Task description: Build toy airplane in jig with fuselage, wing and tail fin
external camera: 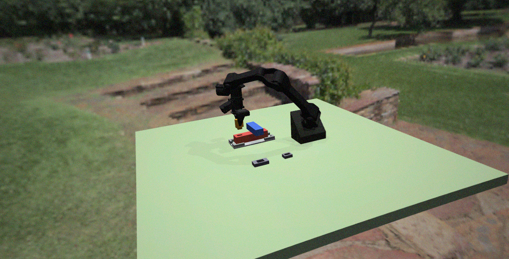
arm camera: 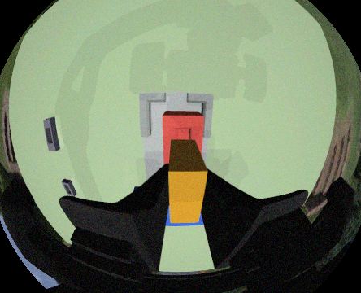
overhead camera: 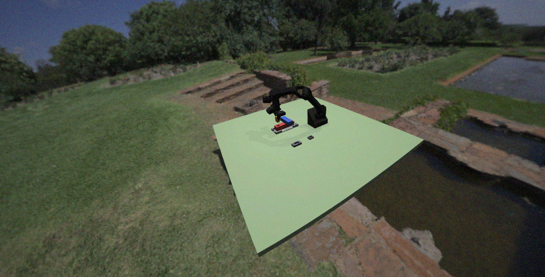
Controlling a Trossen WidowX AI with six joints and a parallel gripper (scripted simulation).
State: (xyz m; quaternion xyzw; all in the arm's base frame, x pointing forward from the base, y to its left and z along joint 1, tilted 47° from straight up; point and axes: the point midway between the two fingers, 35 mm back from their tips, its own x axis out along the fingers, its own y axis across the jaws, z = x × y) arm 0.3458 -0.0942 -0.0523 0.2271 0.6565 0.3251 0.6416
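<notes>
The red fuselage (overhead camera: 279, 127) (external camera: 241, 137) (arm camera: 183, 120) lies flat in the pale grey cradle (external camera: 233, 147) (arm camera: 145, 118). The blue wing (overhead camera: 287, 120) (external camera: 254, 128) sits across the top of the fuselage; in the wrist view only small bits of it show behind the fin and fingers. My gripper (external camera: 239, 123) (arm camera: 182, 168) is shut on the orange tail fin (overhead camera: 277, 119) (external camera: 238, 125) (arm camera: 185, 195). It holds the fin upright, a little above the fuselage's tail end, near the open tail socket (external camera: 239, 135) (arm camera: 183, 133). The wing's tab is hidden.
Two small dark grey blocks with openings, a larger one (overhead camera: 296, 144) (external camera: 260, 162) (arm camera: 51, 134) and a smaller one (overhead camera: 310, 137) (external camera: 287, 155) (arm camera: 69, 187), lie on the green table (overhead camera: 323, 184) (external camera: 320, 193) beside the cradle. The black arm base (overhead camera: 316, 117) (external camera: 307, 131) stands beyond the wing end.
</notes>
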